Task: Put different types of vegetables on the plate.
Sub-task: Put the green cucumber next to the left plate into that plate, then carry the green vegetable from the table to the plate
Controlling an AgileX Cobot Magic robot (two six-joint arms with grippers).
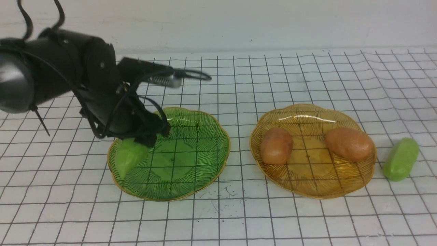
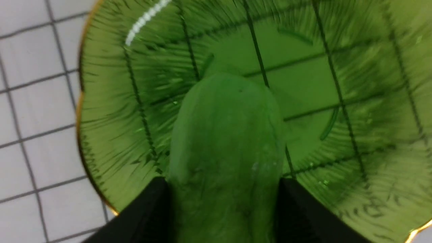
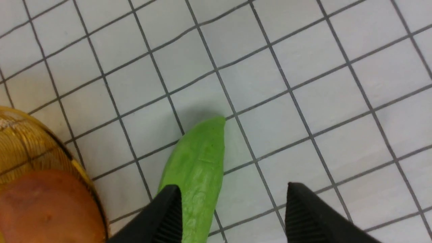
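Observation:
My left gripper is shut on a light-green cucumber, held tilted over the left side of the green glass plate. In the left wrist view the cucumber sits between the black fingers of the left gripper, above the green plate. Two orange-brown potatoes lie in the amber plate. A second cucumber lies on the table right of that plate. My right gripper hangs open above this cucumber, which lies by one finger; the right arm is outside the front view.
The table is a white sheet with a black grid. The amber plate's rim and a potato lie close beside the right gripper. A cable loops off the left wrist above the green plate.

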